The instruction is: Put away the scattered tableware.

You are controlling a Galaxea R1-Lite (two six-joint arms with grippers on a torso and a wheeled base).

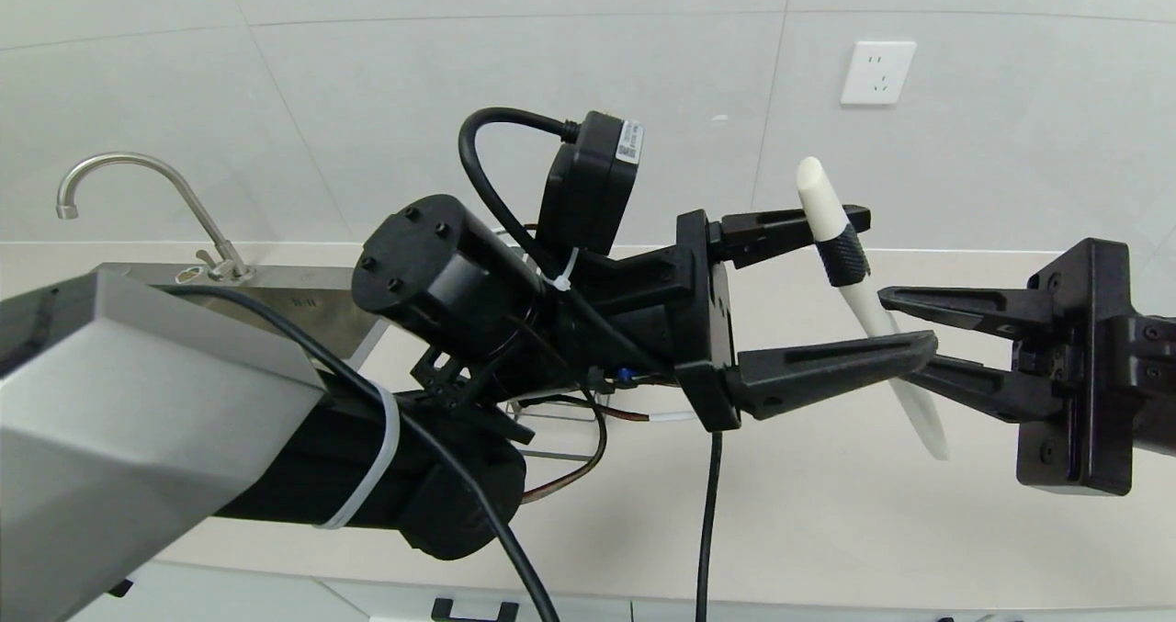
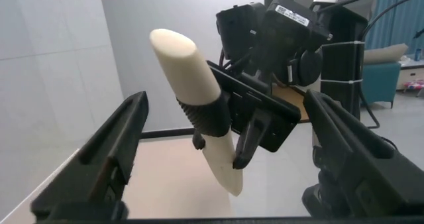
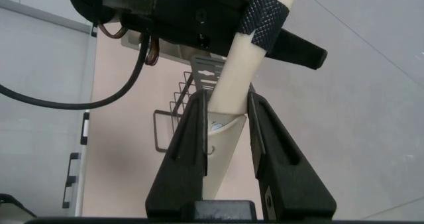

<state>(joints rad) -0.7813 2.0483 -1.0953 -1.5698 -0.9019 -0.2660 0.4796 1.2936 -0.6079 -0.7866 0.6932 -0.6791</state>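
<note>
- Gripping the white utensil below its black band, the right gripper fingers hold it tilted in the air above the table.
- Around it the left gripper fingers stand spread wide.

Kitchen. Curved steel faucet over a stainless steel sink in a beige countertop. Pale grey tiled wall behind, with a white wall socket.
</note>
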